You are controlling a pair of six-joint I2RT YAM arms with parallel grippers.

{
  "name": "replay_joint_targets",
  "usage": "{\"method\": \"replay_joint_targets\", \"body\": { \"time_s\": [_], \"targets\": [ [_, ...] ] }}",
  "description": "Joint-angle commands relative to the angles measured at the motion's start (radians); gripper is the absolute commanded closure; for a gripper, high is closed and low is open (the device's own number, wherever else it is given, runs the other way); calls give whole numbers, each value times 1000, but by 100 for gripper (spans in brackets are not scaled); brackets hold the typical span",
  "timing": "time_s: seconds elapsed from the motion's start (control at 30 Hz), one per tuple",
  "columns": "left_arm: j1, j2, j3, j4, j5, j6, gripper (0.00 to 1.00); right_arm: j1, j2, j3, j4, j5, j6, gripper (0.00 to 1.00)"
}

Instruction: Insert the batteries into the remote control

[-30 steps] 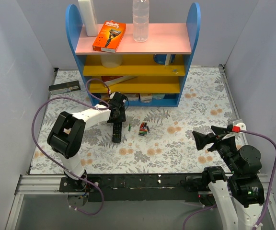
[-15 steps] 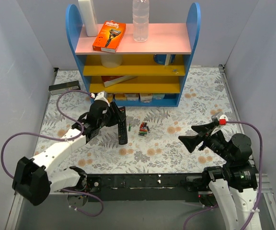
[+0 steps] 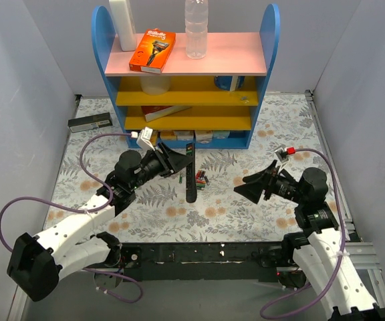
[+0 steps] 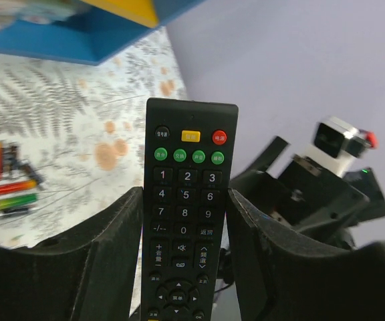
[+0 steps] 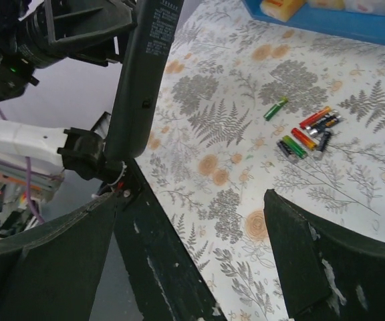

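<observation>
Holding the remote control (image 4: 187, 200) in the left end effector (image 3: 177, 161), roughly half closed, fingers (image 4: 109, 257) pressed against its 2 long edges. Lifted clear of the bench (image 3: 259, 134), long axis standing upright between those fingers, coloured-button end uppermost. Button face turned back toward the left wrist; plain back with a printed label turned toward the right end effector (image 3: 248, 187). Spread as wide as can be there, gripping nothing. Seen from that open end effector: remote just ahead and left of centre, crossing the view as 1 slanted bar; batteries (image 5: 307, 134) farther ahead and to the right, lying on the bench in a small cluster, mostly side by side, with 1 green battery (image 5: 276, 108) apart on the remote's side. Judged better placed for the work: the right arm, being free. Probably calls next for reaching the back of the remote, already presented that way, or for picking 1 battery.
</observation>
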Motion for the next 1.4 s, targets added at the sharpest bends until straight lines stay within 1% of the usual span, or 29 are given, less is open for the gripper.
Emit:
{"method": "replay_joint_targets", "body": {
  "time_s": [0.0, 0.07, 0.1, 0.2, 0.23, 0.3, 0.6, 0.7, 0.9, 0.97, 1.07, 1.1, 1.17, 1.2, 1.23, 1.27, 1.3, 1.33, 1.37],
  "targets": [
    [-66, 26, 26, 216, 28, -66, 100, 69, 68, -38, 419, -46, 198, 2],
    [-92, 44, 36, 256, 22, -70, 100, 112, 102, -50, 507, -22, 238, 2],
    [-103, 64, 47, 282, 17, -73, 100, 162, 142, -47, 556, -12, 251, 2],
    [-134, 101, 67, 317, 10, -78, 100, 256, 223, -26, 607, 25, 255, 2],
    [-141, 106, 75, 329, 8, -75, 100, 276, 242, -23, 650, 34, 259, 2],
    [-161, 113, 78, 358, 2, -75, 100, 314, 283, -18, 684, 51, 267, 2],
    [-189, 89, 81, 400, -42, -50, 100, 396, 363, 6, 802, 80, 285, 2],
    [-192, 90, 87, 405, -42, -41, 100, 433, 384, 3, 860, 95, 302, 2],
    [-198, 89, 84, 446, -33, -44, 100, 492, 421, 0, 911, 121, 313, 2],
    [-201, 89, 79, 458, -30, -52, 100, 503, 427, -4, 932, 123, 313, 6],
    [-206, 81, 63, 484, -21, -58, 100, 508, 427, -12, 943, 123, 314, 21],
    [-206, 77, 56, 487, -21, -59, 100, 508, 424, -15, 943, 123, 314, 34],
    [-206, 61, 46, 475, -24, -53, 100, 508, 415, -23, 931, 124, 305, 50],
    [-206, 54, 43, 452, -27, -41, 95, 508, 409, -23, 917, 126, 299, 65],
    [-206, 48, 41, 437, -38, -29, 88, 509, 404, -21, 897, 127, 276, 73],
    [-206, 28, 44, 416, -50, -14, 77, 509, 392, -18, 842, 130, 261, 80],
    [-206, 17, 49, 355, -64, 20, 58, 508, 383, -6, 795, 137, 238, 91],
    [-206, 5, 56, 316, -91, 37, 44, 511, 375, 5, 747, 149, 215, 96],
    [-206, -18, 78, 273, -114, 57, 33, 514, 358, 17, 695, 178, 152, 99]
  ]
}}
